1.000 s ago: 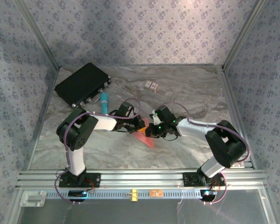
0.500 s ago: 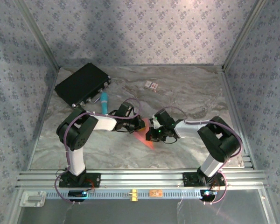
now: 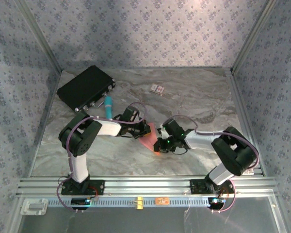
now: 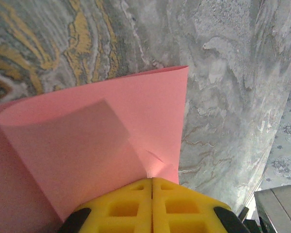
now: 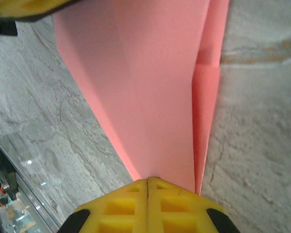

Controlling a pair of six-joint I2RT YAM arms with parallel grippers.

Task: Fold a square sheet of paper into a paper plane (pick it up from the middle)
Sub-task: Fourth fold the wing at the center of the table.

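While both of your arms meet near the middle of the marble table (image 3: 203, 97), the square sheet of paper (image 3: 150, 142), salmon-pink and already creased lengthwise, lies on the table top under both grippers. Your left gripper (image 4: 152, 180) has its yellow jaws pressed fully together on one edge, where the paper bulges up in a loose curl. Your right gripper (image 5: 148, 179) is likewise shut, but only presses on the paper and slides toward the opposite end, where layers overlap along a long fold. The likely risks: pulling the arms apart could tear such thin paper at the left pinch; pushing them together could flatten that curl into a stray crease; and since the left grip seems to sit close to an edge, a twist might slip the sheet free.
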